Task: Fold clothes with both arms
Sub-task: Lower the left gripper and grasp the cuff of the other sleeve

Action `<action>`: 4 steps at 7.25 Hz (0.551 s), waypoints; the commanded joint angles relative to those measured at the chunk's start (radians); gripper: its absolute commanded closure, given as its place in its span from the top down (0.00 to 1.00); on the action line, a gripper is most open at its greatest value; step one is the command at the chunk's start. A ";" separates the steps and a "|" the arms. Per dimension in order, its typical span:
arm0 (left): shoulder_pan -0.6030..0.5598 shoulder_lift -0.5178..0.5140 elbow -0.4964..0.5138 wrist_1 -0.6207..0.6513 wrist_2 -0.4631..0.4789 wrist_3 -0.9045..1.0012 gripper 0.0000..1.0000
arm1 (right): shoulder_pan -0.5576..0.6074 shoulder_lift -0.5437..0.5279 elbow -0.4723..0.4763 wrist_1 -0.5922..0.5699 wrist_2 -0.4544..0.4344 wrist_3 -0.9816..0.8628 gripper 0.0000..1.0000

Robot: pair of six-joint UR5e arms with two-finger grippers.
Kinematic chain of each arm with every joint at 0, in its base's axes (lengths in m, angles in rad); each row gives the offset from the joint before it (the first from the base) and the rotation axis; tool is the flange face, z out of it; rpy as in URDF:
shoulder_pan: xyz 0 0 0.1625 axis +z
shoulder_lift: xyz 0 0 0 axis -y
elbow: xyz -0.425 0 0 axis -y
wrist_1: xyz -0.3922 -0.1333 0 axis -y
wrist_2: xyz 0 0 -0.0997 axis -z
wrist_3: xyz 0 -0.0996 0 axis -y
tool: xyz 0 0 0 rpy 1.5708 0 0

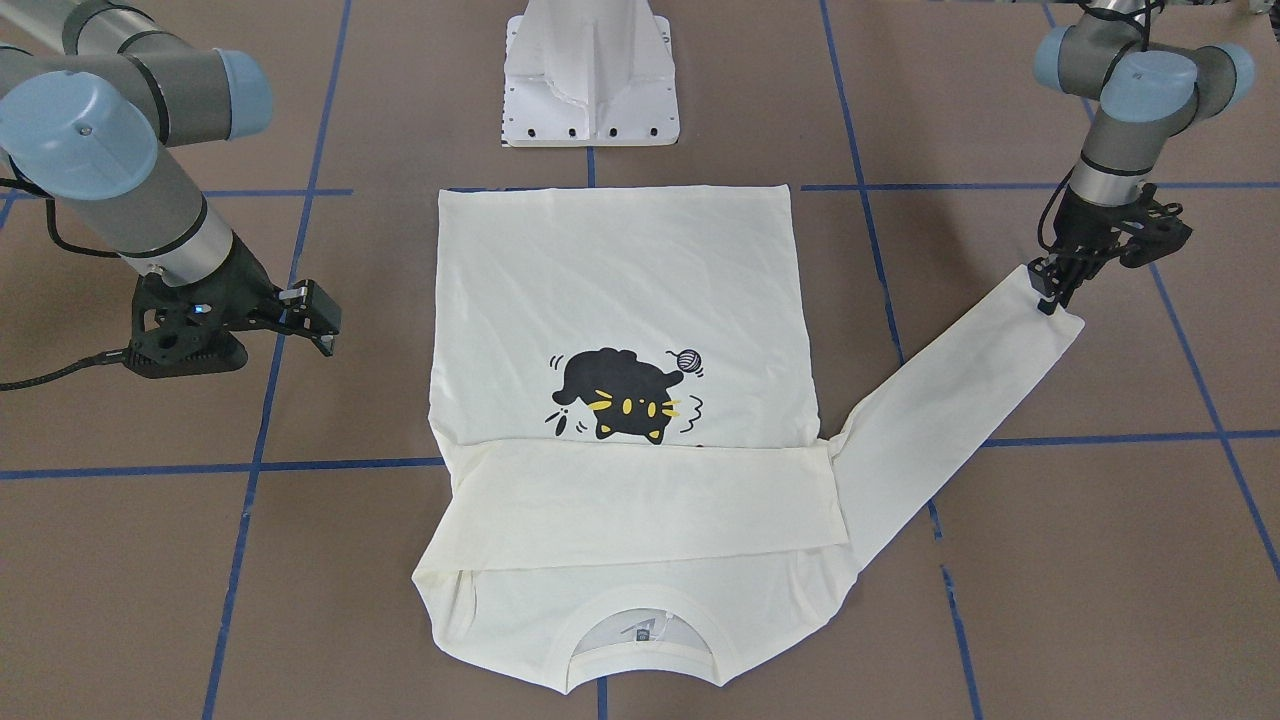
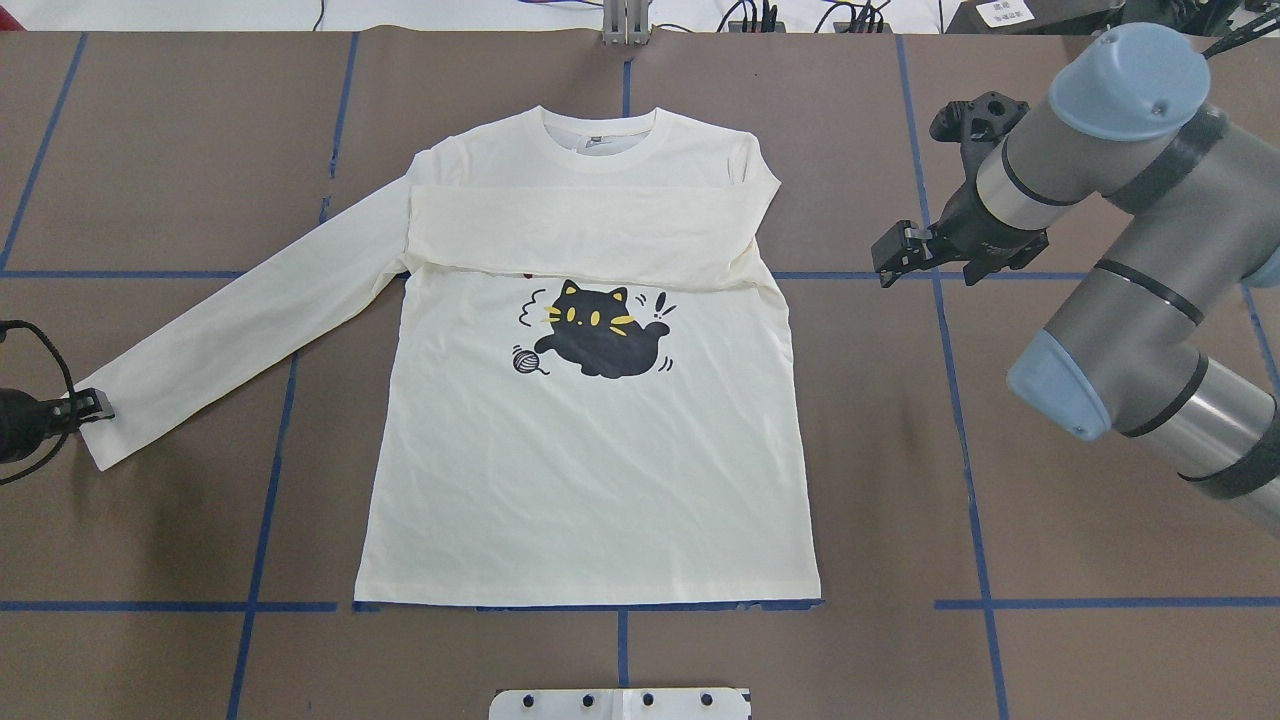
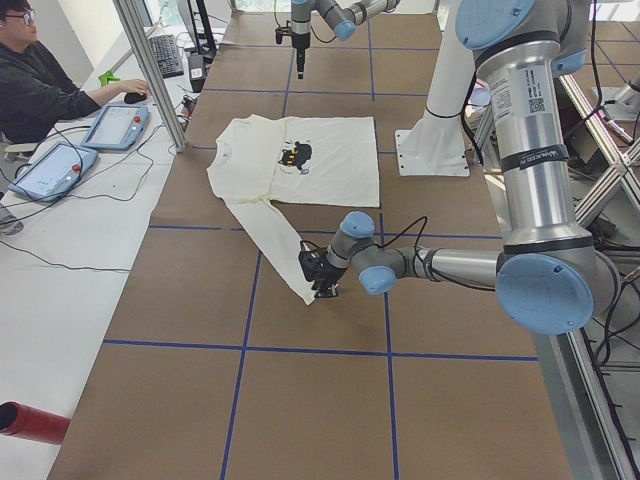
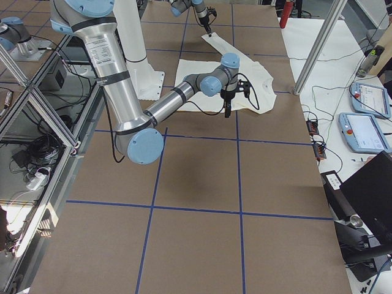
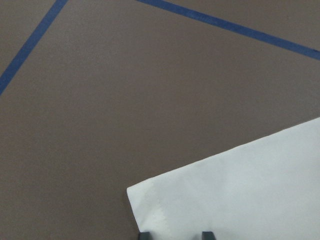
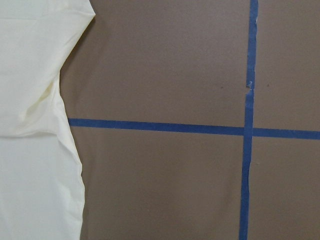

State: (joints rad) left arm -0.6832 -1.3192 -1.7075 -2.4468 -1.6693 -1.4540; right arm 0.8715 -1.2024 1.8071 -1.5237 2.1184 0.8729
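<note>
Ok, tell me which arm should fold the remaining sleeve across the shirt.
Left. The left gripper sits at the cuff of the outstretched sleeve; the right gripper hangs over bare table beyond the T-shirt's far side, away from it.

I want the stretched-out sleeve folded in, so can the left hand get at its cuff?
Likely yes: the left hand sits right at the cuff, which lies flat on the table with nothing over it.

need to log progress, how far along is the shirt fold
Done: one sleeve lies folded across the shirt chest. In hand: the left gripper is at the other sleeve's cuff, fingers closing on it; the right gripper hangs off the cloth. Left: that sleeve, then the body fold.
</note>
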 commanded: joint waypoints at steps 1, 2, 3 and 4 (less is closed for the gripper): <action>-0.001 0.003 -0.026 0.005 -0.001 0.000 0.00 | 0.001 -0.002 0.000 -0.001 0.000 0.000 1.00; -0.001 0.005 -0.056 0.017 -0.003 0.001 0.00 | 0.001 -0.005 0.001 0.000 0.002 0.000 1.00; -0.001 -0.002 -0.140 0.122 -0.006 0.006 0.00 | 0.003 -0.008 0.006 -0.001 0.002 0.000 1.00; -0.004 -0.046 -0.227 0.288 -0.024 0.041 0.00 | 0.004 -0.014 0.015 -0.001 0.018 0.006 1.00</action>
State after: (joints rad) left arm -0.6852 -1.3301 -1.8370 -2.3198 -1.6785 -1.4410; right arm 0.8744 -1.2103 1.8136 -1.5243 2.1239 0.8742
